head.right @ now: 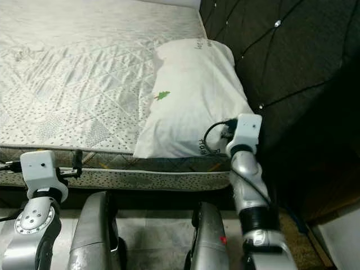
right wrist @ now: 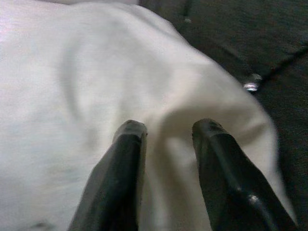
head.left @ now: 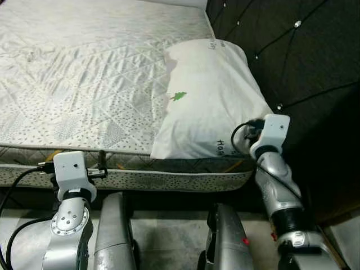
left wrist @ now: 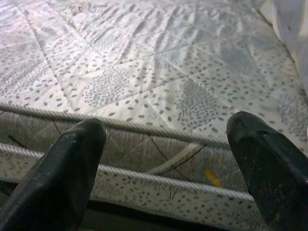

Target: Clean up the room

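White pillow (head.left: 208, 101) with its corner between right gripper's open fingers; left gripper (left wrist: 166, 139) wide open, empty, at mattress (head.left: 84, 84) edge.

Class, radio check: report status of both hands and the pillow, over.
Right hand open at a fold of the pillow near the headboard. Left hand open, at the mattress edge. Nothing in the way.

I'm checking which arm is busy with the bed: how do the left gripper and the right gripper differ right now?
The left gripper hangs open before the mattress edge, touching nothing; the right gripper has its fingers open around a fold of the white pillow. The left one sits low by the mattress side, the right one higher, at the pillow's near corner beside the dark headboard. Both have black fingers.
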